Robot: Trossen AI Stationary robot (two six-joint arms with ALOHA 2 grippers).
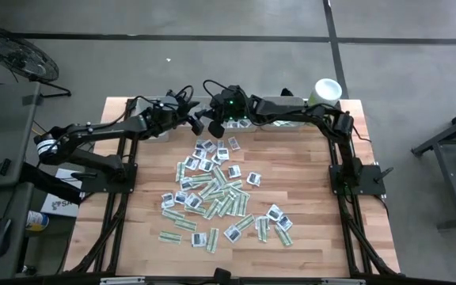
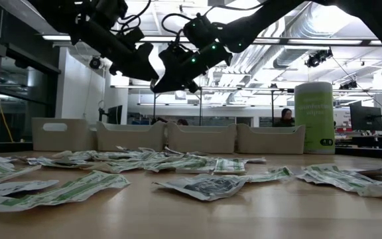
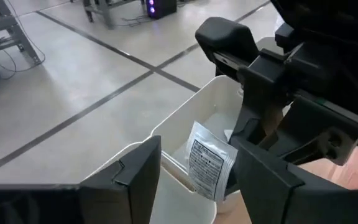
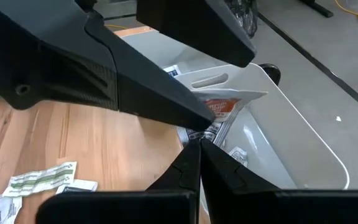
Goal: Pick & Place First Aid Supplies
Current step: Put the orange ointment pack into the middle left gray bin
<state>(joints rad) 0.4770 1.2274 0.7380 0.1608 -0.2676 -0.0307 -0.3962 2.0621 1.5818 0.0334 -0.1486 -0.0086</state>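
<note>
You are working both arms close together over the pale trays (image 1: pixel 279 105) at the far edge of the table (image 1: pixel 315 229), and a collision between them is your biggest risk. Your left gripper (image 3: pixel 194 186) is hanging with fingers spread by a white sachet (image 3: pixel 207 163) held in your right gripper. Your right gripper (image 4: pixel 199 163) is pressed together on that sachet. Most sachets (image 1: pixel 216 194) are lying mid-table.

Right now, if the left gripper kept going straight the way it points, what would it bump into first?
Probably the squarish white sachet with dark print held in the right gripper's fingertips, seen between the open left gripper fingers; depth is hard to judge.
</note>
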